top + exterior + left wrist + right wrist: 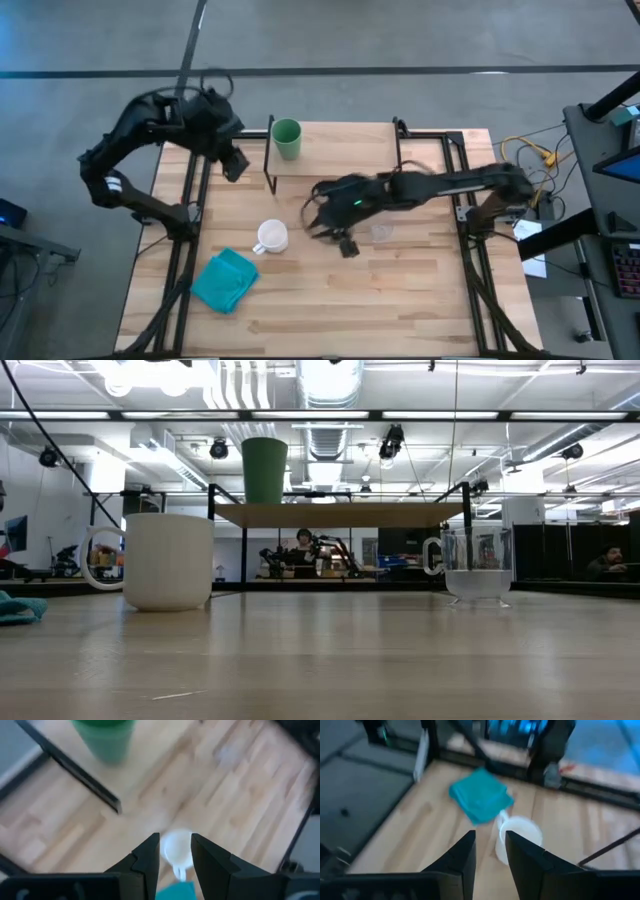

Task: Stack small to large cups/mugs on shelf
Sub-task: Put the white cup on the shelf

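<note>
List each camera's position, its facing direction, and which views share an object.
High: overhead, straight down; both arms, shelf.
Low: table height, level; green cup on the shelf, no arms.
Left wrist: down past its open left gripper at white mug.
Right wrist: past its open right gripper at teal cloth.
All four share the mug.

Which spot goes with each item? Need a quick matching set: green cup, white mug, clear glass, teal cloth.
Things:
1. green cup
2. white mug
3. clear glass
4. teal cloth

Places:
A. on the table, beside the right claw
B. on the shelf
C. table, toward the front-left corner
D. on the table, between the cloth and the shelf

Pairs: 1-B, 2-D, 3-A, 4-C
</note>
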